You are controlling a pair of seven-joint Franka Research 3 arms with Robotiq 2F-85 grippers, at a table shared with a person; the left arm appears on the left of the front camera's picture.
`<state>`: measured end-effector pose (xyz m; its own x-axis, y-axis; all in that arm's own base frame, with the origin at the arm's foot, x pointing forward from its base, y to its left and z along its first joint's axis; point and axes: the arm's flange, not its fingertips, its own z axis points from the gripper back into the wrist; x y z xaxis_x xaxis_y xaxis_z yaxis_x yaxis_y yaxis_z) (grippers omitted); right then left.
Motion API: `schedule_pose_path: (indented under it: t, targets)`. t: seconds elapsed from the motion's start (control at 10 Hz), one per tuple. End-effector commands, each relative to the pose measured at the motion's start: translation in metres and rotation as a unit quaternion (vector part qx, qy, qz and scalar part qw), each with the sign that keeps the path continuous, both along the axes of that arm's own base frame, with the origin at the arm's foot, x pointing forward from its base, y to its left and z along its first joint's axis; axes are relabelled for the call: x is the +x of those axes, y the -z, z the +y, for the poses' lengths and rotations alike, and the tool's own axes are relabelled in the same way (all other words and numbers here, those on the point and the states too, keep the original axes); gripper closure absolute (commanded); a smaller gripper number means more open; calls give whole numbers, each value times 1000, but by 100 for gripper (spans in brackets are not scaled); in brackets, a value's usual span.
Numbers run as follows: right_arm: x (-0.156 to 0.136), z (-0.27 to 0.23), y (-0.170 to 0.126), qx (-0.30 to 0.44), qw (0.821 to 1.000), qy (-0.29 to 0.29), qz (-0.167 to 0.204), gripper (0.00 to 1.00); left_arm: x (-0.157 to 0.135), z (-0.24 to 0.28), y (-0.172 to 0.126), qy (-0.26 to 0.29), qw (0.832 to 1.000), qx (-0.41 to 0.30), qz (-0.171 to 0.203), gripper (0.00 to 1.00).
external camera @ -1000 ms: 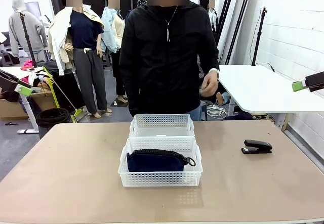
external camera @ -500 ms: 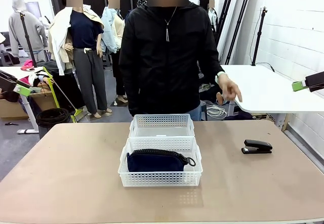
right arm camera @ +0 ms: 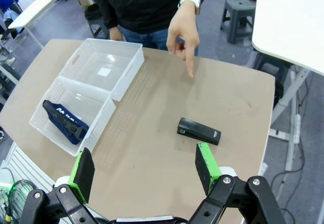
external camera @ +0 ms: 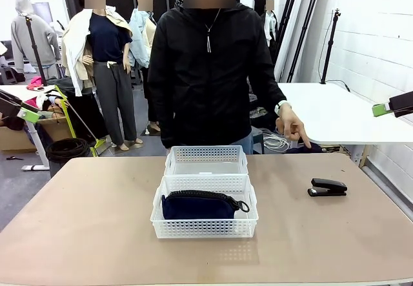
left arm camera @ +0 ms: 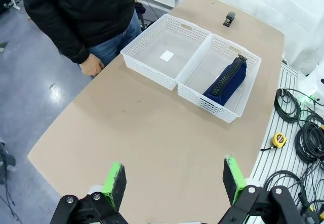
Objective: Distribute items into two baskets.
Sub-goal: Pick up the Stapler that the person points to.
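The stapler (external camera: pixel 327 187) lies on the tabletop (external camera: pixel 90 221), well right of the near basket (external camera: pixel 205 229) holding the pouch (external camera: pixel 197 206). The person's hand (external camera: pixel 293 128) points down toward it. It looks rigid, dense and smooth, so I'd pinch across its narrow sides, mid-length. The left gripper (left arm camera: pixel 173 177) and right gripper (right arm camera: pixel 145 169) hang wide open, empty.

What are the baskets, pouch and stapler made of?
Near basket and far basket: white, translucent moulded plastic by the look, lattice walls. Pouch: soft navy fabric, creased, black zipper. Stapler: black, semi-matte; plastic or painted metal, can't tell.
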<state>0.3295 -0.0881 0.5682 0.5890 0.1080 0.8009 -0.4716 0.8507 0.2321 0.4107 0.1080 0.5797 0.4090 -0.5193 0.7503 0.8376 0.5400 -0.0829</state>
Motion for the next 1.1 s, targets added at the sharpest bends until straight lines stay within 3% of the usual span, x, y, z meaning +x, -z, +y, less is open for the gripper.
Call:
schedule_pose_path:
  t: [0.0, 0.3, 0.6, 1.0]
  targets:
    - [1, 1, 1, 4, 1000, -4, 1, 0, -1, 0, 1, 2, 1000, -8, 0, 0]
    - [0, 0, 0, 0, 1000, 0, 0, 0, -1, 0, 1, 2, 1000, -8, 0, 0]
    - [33, -9, -12, -34, 998, -49, 18, 0, -1, 0, 1, 2, 1000, -8, 0, 0]
    - [96, -10, -10, -126, 982, -133, 52, 0, -1, 0, 1, 2, 1000, -8, 0, 0]
